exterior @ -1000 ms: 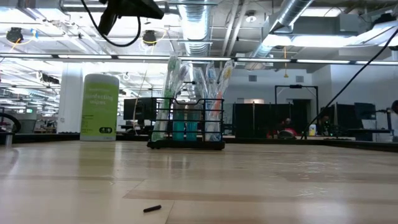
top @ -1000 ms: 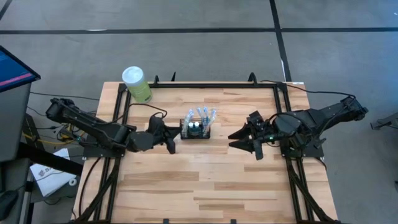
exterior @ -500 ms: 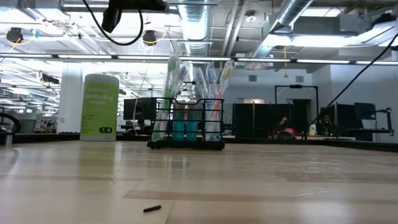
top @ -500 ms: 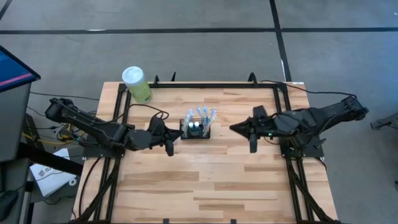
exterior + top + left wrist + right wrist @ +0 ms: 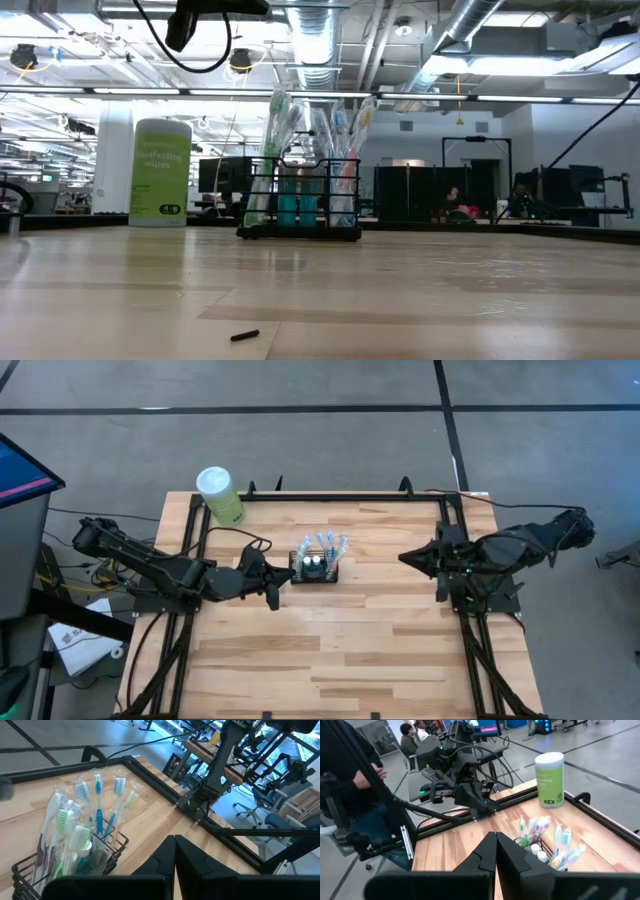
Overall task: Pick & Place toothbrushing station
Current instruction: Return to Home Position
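Toothbrushing station [image 5: 315,567] stands full of toothbrushes [image 5: 326,545] on the tabletop [image 5: 330,650], left pincer [image 5: 174,841] closed empty just left of it, right pincer [image 5: 496,838] closed well apart rightward, so only homing both arms seems due.

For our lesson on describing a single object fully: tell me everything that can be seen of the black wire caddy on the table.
The caddy is a small, black, rectangular wire-mesh box with an open top. It stands upright and level around the middle of the wooden table. Several toothbrushes in clear wrappers stand in it with their heads up, rising well above its rim. Something teal shows low inside. Only the table and its contents touch it. The left gripper sits beside it, apart.
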Motion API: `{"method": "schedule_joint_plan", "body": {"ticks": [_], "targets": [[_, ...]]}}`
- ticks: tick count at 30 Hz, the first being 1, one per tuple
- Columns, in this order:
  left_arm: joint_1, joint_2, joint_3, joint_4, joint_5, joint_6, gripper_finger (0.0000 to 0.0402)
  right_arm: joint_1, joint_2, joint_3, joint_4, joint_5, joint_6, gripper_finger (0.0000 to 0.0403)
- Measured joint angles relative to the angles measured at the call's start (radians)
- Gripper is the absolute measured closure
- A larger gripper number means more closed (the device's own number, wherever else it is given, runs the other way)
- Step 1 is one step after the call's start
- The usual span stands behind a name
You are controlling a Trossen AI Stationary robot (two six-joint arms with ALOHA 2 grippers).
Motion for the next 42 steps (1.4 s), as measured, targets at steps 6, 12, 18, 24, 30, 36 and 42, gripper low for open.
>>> {"method": "schedule_joint_plan", "body": {"ticks": [6, 12, 18, 24, 30, 36, 42], "targets": [[0.0, 0.0, 0.0, 0.001, -0.001, 0.0, 0.04, 0.016, 0.0, -0.086, 0.052, -0.009, 0.015, 0.0403], [0.0, 0.0, 0.0, 0.001, -0.002, 0.0, 0.04, -0.003, -0.018, -0.239, 0.192, -0.067, 0.057, 0.0403], [0.0, 0.0, 0.0, -0.002, -0.003, 0.0, 0.04, -0.047, -0.113, -0.372, 0.317, -0.108, 0.058, 0.0403], [0.0, 0.0, 0.0, -0.003, -0.003, 0.001, 0.04, -0.11, -0.235, -0.455, 0.321, -0.135, 0.014, 0.0403], [0.0, 0.0, 0.0, -0.004, -0.003, 0.001, 0.04, -0.18, -0.312, -0.489, 0.314, -0.153, -0.081, 0.0403], [-0.001, 0.0, 0.0, -0.004, -0.003, 0.001, 0.04, -0.248, -0.402, -0.54, 0.266, -0.153, -0.132, 0.0403], [-0.001, 0.0, 0.0, -0.003, -0.003, 0.001, 0.04, -0.311, -0.532, -0.635, 0.236, -0.179, -0.12, 0.0403]]}}
